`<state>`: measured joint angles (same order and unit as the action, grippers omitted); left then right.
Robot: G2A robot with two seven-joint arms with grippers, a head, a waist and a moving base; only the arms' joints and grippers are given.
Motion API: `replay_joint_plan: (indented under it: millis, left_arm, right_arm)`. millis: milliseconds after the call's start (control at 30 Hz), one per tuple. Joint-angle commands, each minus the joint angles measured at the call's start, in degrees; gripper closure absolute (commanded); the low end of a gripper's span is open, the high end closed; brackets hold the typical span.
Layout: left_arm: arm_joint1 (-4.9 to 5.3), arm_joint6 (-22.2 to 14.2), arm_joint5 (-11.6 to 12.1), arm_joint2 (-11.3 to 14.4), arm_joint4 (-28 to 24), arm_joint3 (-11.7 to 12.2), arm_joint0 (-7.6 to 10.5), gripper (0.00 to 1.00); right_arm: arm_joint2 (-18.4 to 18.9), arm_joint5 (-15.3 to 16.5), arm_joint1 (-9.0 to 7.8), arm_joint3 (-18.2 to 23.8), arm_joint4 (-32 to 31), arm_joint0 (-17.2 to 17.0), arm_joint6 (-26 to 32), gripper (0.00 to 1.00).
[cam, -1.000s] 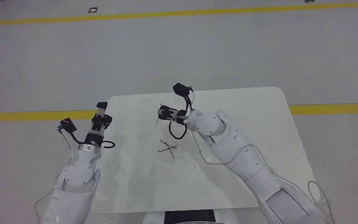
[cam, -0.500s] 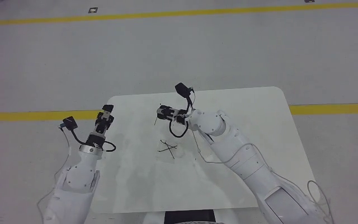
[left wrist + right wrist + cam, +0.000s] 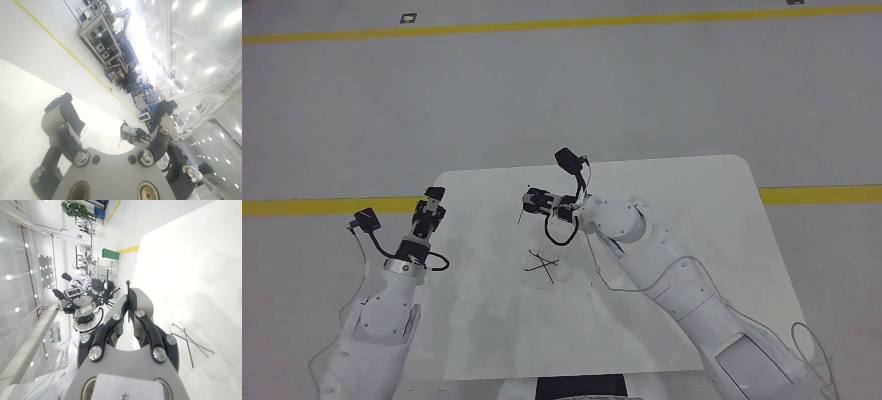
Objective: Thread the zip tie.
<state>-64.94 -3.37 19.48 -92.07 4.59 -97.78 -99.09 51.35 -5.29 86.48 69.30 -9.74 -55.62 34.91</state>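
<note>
Nearest, on the white table (image 3: 692,210): a few loose zip ties (image 3: 542,265), black and thin, crossed over one another, touched by neither gripper. Farther out, at the table's left edge: left gripper (image 3: 428,212), fingers (image 3: 62,111) spread wide, nothing between them. Farther again and well apart to the right, over the far middle of the table: right gripper (image 3: 529,203), closed tight on one black zip tie (image 3: 128,291). Strap pinched flat between the two pads (image 3: 133,302), head end poking out past the fingertips, other end sticking out crosswise toward the robot's side. Loose pile near this gripper, on the robot's side of it. Beyond the table, pale floor with a yellow line (image 3: 542,24).
</note>
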Motion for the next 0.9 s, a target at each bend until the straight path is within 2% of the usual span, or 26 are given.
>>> replay_joint_plan:
  millis: [0, 67, 233, 333, 533, 633, 867]
  left_arm:
    - [0.00, 0.00, 0.00, 0.00, 0.00, 0.00, 0.00, 0.00]
    - [0.01, -0.24, -0.13, 0.17, 1.05, -0.05, 0.21, 0.00]
    - [0.44, -0.78, 0.00, -0.24, 9.89, -2.23, -0.42, 0.00]
    - [0.94, -0.06, 0.00, -0.25, 16.97, -3.81, -1.33, 0.00]
    - [2.49, 2.71, 0.00, 0.65, 24.24, -5.44, -2.86, 0.00]
    - [3.60, 3.24, 0.00, 1.80, 25.31, -6.56, -3.31, 0.00]
    - [3.60, 3.24, 0.00, 1.80, 25.31, -6.56, -3.31, 0.00]
  right_arm:
    - [0.00, 0.00, 0.00, 0.00, 0.00, 0.00, 0.00, 1.00]
    - [0.00, 0.00, 0.00, 0.00, 0.00, 0.00, 0.00, 1.00]
    - [-0.12, -1.92, 0.33, 1.17, 1.80, -0.26, -1.27, 1.00]
    - [-0.68, -3.49, 0.84, 1.07, 3.17, 0.64, -2.15, 1.00]
    - [-2.90, -6.88, 2.68, -1.53, 6.96, 3.90, -5.68, 1.00]
    - [-4.07, -8.67, 3.90, -3.43, 9.69, 5.68, -7.93, 1.00]
    - [-4.35, -9.01, 4.13, -3.82, 9.92, 6.08, -8.37, 1.00]
